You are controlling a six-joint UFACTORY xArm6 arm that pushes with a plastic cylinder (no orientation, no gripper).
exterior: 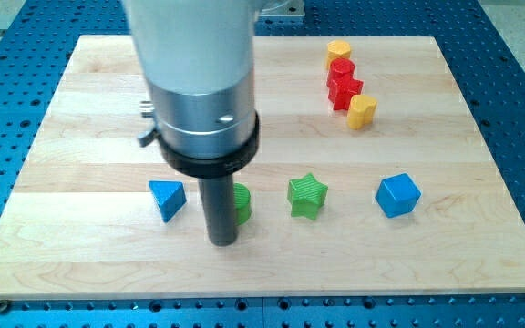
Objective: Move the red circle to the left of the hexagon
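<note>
A cluster of small blocks sits at the view's top right. A yellow block that looks like a hexagon (338,49) is at its top. A small red round block (340,69) touches it just below. Below that come a red star-like block (344,90) and another yellow block (362,111). My tip (222,243) rests on the board at the view's lower middle, far from that cluster. It is between a blue triangle (167,199) and a green block (242,203), and the rod hides part of the green block.
A green star (306,196) and a blue cube (397,194) lie to the right of my tip in the same row. The wooden board (80,109) lies on a blue perforated table. The arm's wide grey body hides part of the board at the view's top left.
</note>
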